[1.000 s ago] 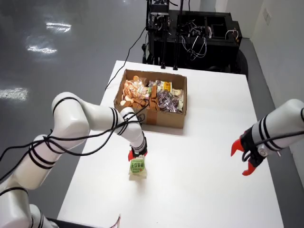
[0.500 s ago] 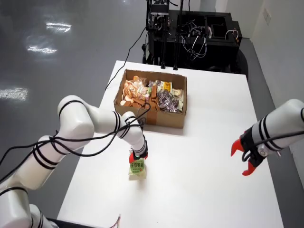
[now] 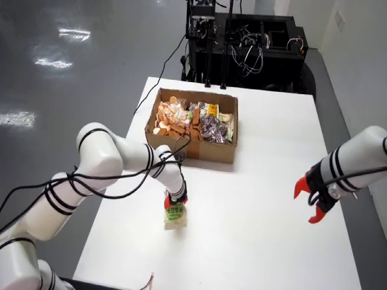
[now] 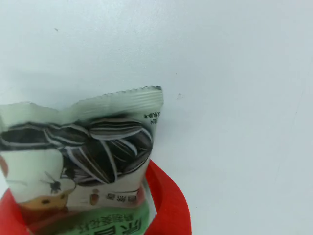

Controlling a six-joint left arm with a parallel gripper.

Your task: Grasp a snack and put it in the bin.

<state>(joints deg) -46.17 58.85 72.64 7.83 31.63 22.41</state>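
In the overhead view, the working arm enters from the left side, white with black cables wound around it, and reaches down toward the white table. Its gripper, with red fingers, points downward at the near-left area of the table. The gripper is pinching the upper end of a snack packet, a small pale green pouch whose lower end rests on or just above the table surface; which of the two cannot be told. In the wrist view, the snack packet shows a sunflower-seed picture and sits between the red fingers, with its crimped top edge clear of them.

Further back and slightly to the right, a cardboard box stands on the table, open at the top and filled with other packets in orange, yellow and dark wrappers. The packet is in front of the box, well apart from it.

At the right edge, a second arm hangs over the table with its red gripper spread and holding nothing
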